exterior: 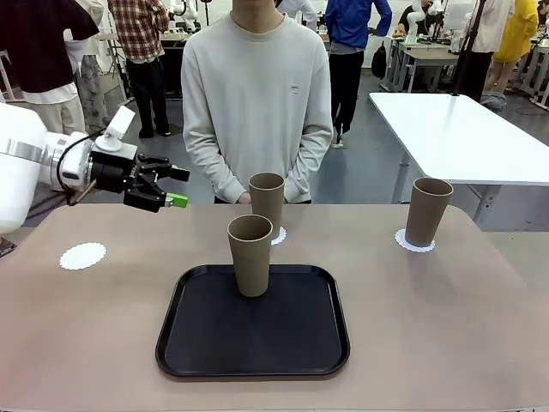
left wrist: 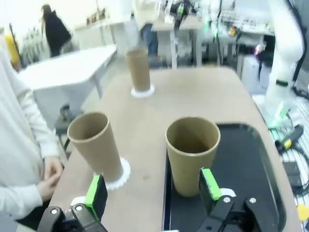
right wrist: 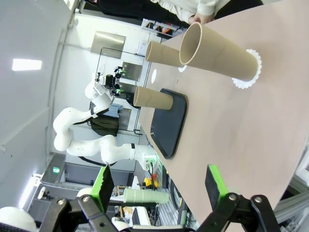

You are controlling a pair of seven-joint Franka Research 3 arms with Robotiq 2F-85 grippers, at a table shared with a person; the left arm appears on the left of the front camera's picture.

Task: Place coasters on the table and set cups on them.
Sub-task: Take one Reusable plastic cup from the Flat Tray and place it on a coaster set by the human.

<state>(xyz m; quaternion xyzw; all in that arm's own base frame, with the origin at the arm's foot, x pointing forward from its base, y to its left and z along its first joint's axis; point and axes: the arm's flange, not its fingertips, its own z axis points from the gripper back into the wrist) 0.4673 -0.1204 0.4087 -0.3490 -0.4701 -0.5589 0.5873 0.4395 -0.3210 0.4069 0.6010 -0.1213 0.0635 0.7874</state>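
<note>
Three tan cups stand upright. One cup (exterior: 250, 255) (left wrist: 192, 153) stands on the black tray (exterior: 253, 343). A second cup (exterior: 267, 204) (left wrist: 94, 145) rests on a coaster (exterior: 279, 235) (left wrist: 124, 174) just beyond the tray. The third cup (exterior: 427, 212) (right wrist: 219, 50) sits on a coaster (exterior: 414, 245) (right wrist: 248, 67) at the right. A bare coaster (exterior: 83, 256) lies at the left. My left gripper (exterior: 174, 186) (left wrist: 152, 192) hangs open and empty above the table's far left, pointing toward the cups. My right gripper (right wrist: 159, 188) is open and empty, off the table's right edge.
A person stands at the far side of the table (exterior: 446, 326), hands (left wrist: 50, 174) held low near the edge. A white table (exterior: 455, 129) stands behind at the right. The tray (left wrist: 241, 164) holds just the one cup.
</note>
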